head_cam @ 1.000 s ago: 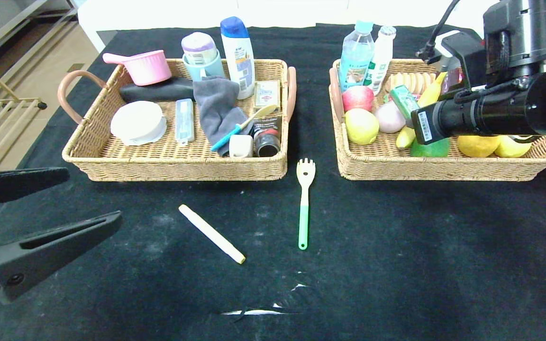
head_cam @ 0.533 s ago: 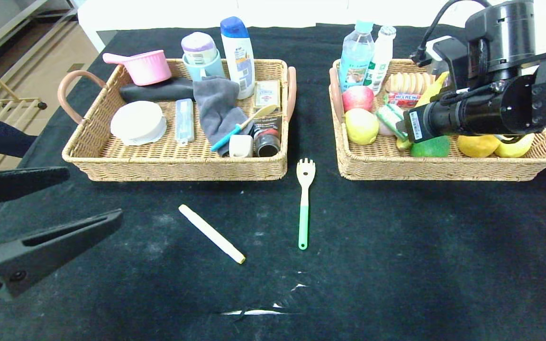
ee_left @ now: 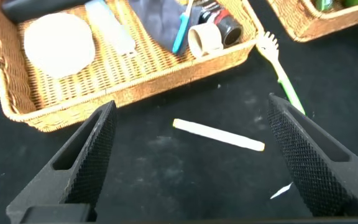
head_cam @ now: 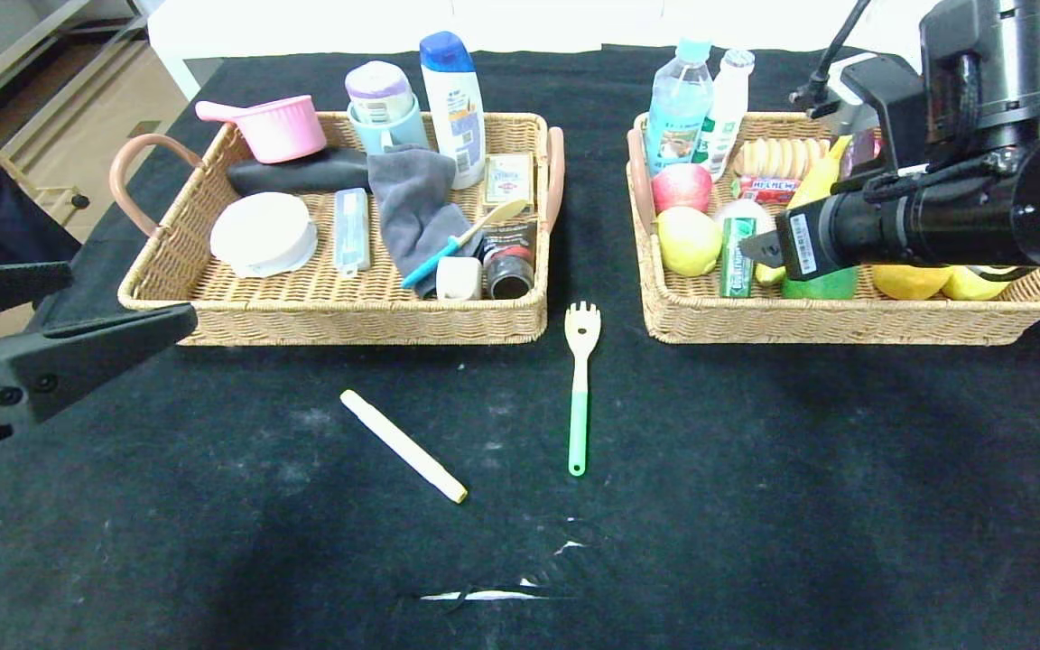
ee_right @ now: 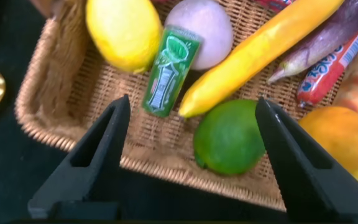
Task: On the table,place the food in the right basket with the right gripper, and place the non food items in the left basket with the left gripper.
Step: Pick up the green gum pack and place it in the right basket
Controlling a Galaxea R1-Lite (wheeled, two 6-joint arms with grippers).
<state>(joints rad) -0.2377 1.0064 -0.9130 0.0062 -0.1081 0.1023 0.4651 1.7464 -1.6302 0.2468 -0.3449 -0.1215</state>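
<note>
Flat green packet (head_cam: 737, 257) lies in woven wicker basket (head_cam: 845, 320).

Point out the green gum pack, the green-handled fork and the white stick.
green gum pack (ee_right: 166, 71), right wrist view, label middle.
green-handled fork (head_cam: 580, 431), head view, green handle.
white stick (ee_left: 218, 135), left wrist view, mid-length.

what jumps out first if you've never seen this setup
Two packed wicker baskets at the table's far side: the left basket with household items, the right basket with fruit and snacks. The right gripper hangs open over the right basket, above a green pack. A green fork and a cream stick lie in front.
</note>
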